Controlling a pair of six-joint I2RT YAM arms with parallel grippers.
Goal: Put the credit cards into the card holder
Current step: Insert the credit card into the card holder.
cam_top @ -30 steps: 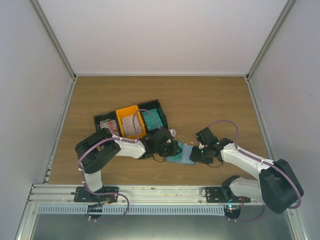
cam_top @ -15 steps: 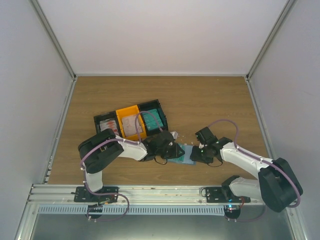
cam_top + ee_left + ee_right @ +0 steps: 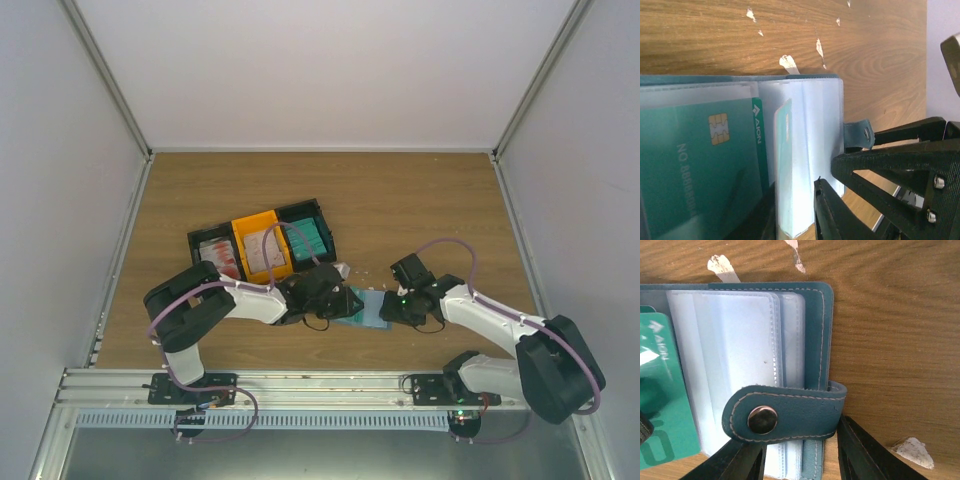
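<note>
The card holder [image 3: 364, 309] lies open on the table between both grippers, its clear sleeves up [image 3: 810, 115]. One teal credit card [image 3: 700, 165] with a chip sits in a left sleeve and another shows in the right wrist view [image 3: 660, 405]. My left gripper [image 3: 795, 222] is part open at a pale credit card [image 3: 784, 150] standing on edge, its far end among the sleeves. My right gripper [image 3: 800, 465] is part open over the holder's right edge [image 3: 816, 340], where the snap tab [image 3: 785, 412] folds over. From above, the left gripper [image 3: 338, 300] and right gripper [image 3: 392, 309] flank the holder.
A black-and-orange three-compartment bin [image 3: 262, 245] with stacks of cards stands behind the left arm. Small white scraps [image 3: 787, 62] lie on the wood beyond the holder, and one scrap [image 3: 912, 450] lies by the right fingers.
My left arm has shifted a little to the left and its gripper has drawn slightly left over the holder. The right arm and the holder have stayed in place.
</note>
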